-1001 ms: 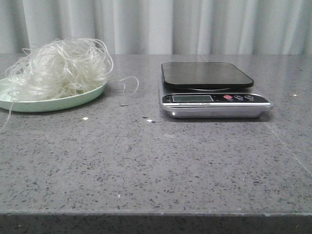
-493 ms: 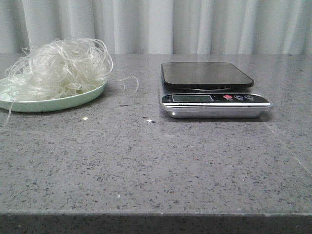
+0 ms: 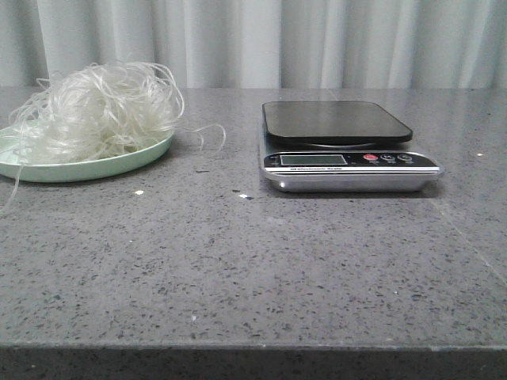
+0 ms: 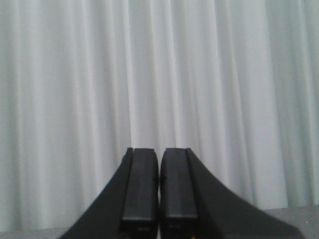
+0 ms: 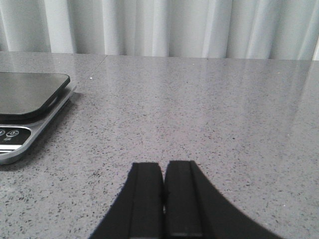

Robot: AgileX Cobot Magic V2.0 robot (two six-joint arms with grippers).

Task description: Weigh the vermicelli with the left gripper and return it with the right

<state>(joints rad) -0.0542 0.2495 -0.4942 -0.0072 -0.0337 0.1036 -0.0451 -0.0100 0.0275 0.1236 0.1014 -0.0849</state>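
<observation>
Front view: the vermicelli (image 3: 99, 111) is sitting as a loose, tangled nest on a pale green plate (image 3: 119, 164) at the left of the grey speckled table (image 3: 261, 261), with a few stray strands trailing over the rim toward the middle. The kitchen scale (image 3: 348, 150) is standing well apart to the right, its black platform (image 3: 334, 121) bare and its display strip facing the camera. Neither of my arms is appearing in this view.

Left wrist view: my left gripper (image 4: 159, 184) is pointing at the white curtain (image 4: 159, 74), raised clear of the noodles; its two black fingers (image 4: 140, 184) are pressed together with only a hairline seam between them, clasping nothing.

Right wrist view: my right gripper (image 5: 163, 199) is hanging low over bare table beside the scale (image 5: 30, 114), its fingers likewise closed on nothing.

Judged stage: the task is only beginning; nothing has been lifted and the weighing step is not yet under way. I am treating the first reach by the left arm as the step in hand.

Next move, as I judge it: I am needing to part the left fingers, bring them down over the middle of the nest, and close gently, since loose strands are likely to snag or trail across the table on the way to the platform.
</observation>
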